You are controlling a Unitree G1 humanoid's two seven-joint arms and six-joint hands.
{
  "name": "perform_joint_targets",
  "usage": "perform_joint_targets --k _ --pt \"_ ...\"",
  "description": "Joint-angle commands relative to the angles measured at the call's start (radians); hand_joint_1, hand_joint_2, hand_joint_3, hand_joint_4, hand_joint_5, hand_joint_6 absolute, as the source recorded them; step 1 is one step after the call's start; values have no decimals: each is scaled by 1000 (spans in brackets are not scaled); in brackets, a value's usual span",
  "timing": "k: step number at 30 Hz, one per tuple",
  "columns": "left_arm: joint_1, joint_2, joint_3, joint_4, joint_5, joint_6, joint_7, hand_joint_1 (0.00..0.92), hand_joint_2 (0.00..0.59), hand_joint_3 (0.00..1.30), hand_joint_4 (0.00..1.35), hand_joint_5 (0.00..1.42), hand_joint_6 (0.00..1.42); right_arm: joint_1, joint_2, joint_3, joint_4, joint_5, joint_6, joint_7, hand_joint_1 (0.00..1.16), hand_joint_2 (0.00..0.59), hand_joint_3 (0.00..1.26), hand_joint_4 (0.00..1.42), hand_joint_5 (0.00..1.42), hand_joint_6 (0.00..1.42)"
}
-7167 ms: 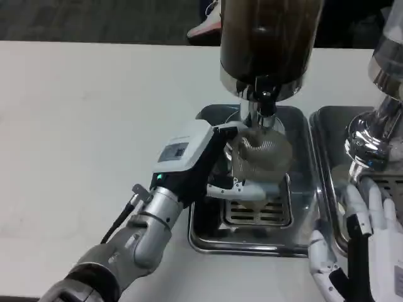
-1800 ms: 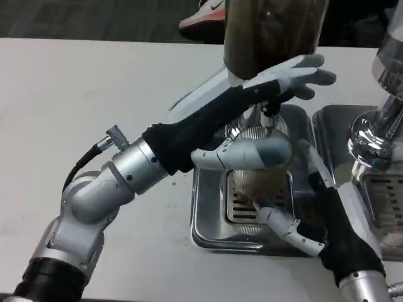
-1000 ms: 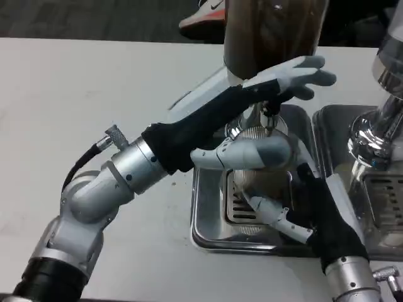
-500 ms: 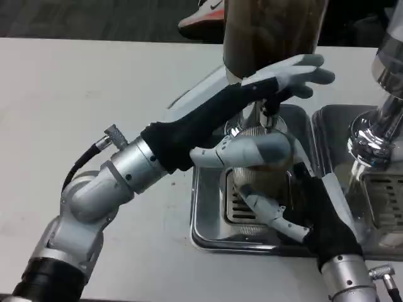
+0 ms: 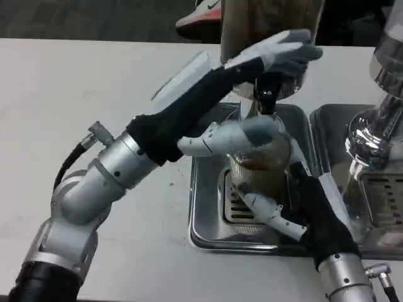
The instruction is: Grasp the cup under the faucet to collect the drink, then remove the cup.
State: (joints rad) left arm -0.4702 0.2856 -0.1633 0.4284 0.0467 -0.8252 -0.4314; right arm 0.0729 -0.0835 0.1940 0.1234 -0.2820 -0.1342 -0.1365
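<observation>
Fingers of the right hand wrap the lower part of the clear ribbed plastic cup from the right — white thumb crossing its front, black palm against its right side, so that hand grips the cup. Cup sits upright over the slotted grate of the stainless steel drip tray, directly below the black faucet lever of the dark-filled cylindrical drink dispenser. Brown liquid shows in the cup, roughly to its upper part; exact level hard to read through the ribbing.

Left hand reaches in from the left with the silver forearm raised above the white table. Its upper fingers lie extended across the dispenser base at the faucet, moving clear in front of it; its thumb lies across the cup's rim area. Those fingers are not pressing the lever — nothing is enclosed in them.

Second chrome dispenser with its own steel tray stands just to the right, apart from both hands.
</observation>
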Motion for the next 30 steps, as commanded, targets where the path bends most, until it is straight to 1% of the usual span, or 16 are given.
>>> perform_joint_targets --k 1,6,8,10,13,15,18,20,24,26,28,30 --pt "9 -7 48 -44 -46 -13 28 0 126 206 43 212 132 -5 6 -11 15 14 -28 4 626 221 0 0 0 0" --pt "30 4 89 -107 -77 -7 36 0 128 206 49 215 137 -15 12 -16 22 19 -35 6 626 221 0 0 0 0" --pt "58 24 120 -151 -41 -22 58 0 127 206 51 215 137 -17 11 -18 23 20 -39 8 626 221 0 0 0 0" --pt "100 42 145 -201 -11 -30 77 0 126 205 53 216 138 -17 9 -18 22 18 -41 9 626 221 0 0 0 0" --pt "214 65 201 -258 -27 -15 105 0 125 205 55 216 139 -18 8 -20 22 18 -45 10 626 221 0 0 0 0" --pt "257 73 226 -266 -37 -4 115 0 126 205 55 216 139 -18 9 -21 21 18 -46 10 626 221 0 0 0 0" --pt "333 103 292 -251 60 -19 171 0 128 206 56 216 140 -17 7 -22 20 18 -50 13 626 221 0 0 0 0" --pt "385 114 312 -221 99 -25 200 0 129 206 56 216 140 -17 7 -22 21 18 -54 12 626 221 0 0 0 0" --pt "449 122 319 -154 155 -21 250 0 132 182 33 196 131 -20 3 -21 19 18 -57 21 626 221 0 0 0 0" --pt "483 119 313 -129 194 -18 276 0 133 162 2 163 107 -22 1 -20 17 17 -59 23 626 221 0 0 0 0" --pt "504 114 303 -101 225 -20 304 0 133 157 0 147 96 -20 2 -20 13 15 -62 20 626 221 0 0 0 0" --pt "514 108 284 -40 246 -16 326 0 134 154 0 142 78 -19 2 -20 13 17 -65 23 626 221 0 0 0 0"
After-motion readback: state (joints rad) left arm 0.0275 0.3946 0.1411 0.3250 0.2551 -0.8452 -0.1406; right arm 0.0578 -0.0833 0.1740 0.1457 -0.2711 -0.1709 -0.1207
